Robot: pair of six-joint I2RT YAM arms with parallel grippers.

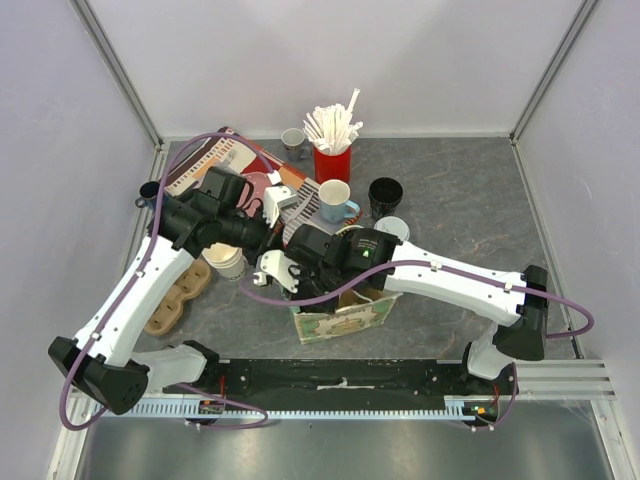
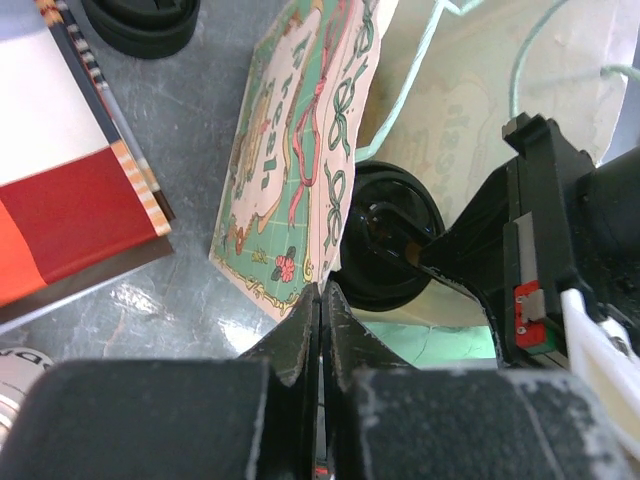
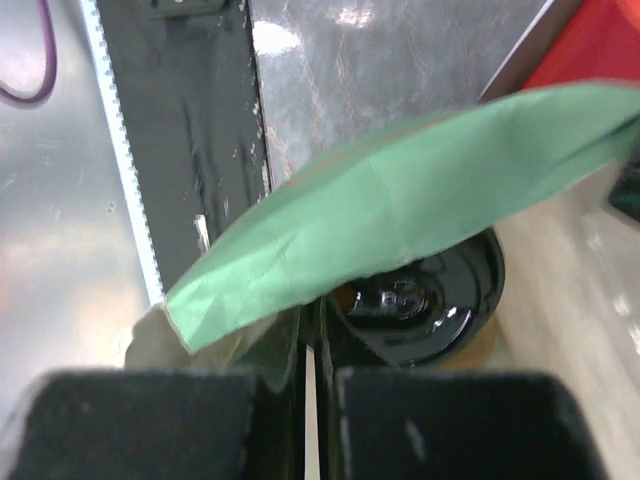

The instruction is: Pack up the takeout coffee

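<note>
A decorated paper bag (image 1: pixel 345 318) stands open near the front edge. Inside it sits a takeout coffee cup with a black lid (image 2: pixel 385 240), also seen from the right wrist (image 3: pixel 425 300). My left gripper (image 2: pixel 322 295) is shut on the edge of the bag's floral panel (image 2: pixel 295 170). My right gripper (image 3: pixel 318 315) is shut on the opposite edge, where the green inner side (image 3: pixel 400 215) folds over the jaws. A white-topped paper cup (image 1: pixel 226 260) stands left of the bag, under the left arm.
A brown pulp cup carrier (image 1: pixel 176 298) lies at the left. Behind the bag are a light-blue mug (image 1: pixel 335 200), a black mug (image 1: pixel 385 195), a red holder of straws (image 1: pixel 332 160), a small grey cup (image 1: pixel 292 140), striped books (image 1: pixel 205 160) and a white round lid-like thing (image 1: pixel 392 228).
</note>
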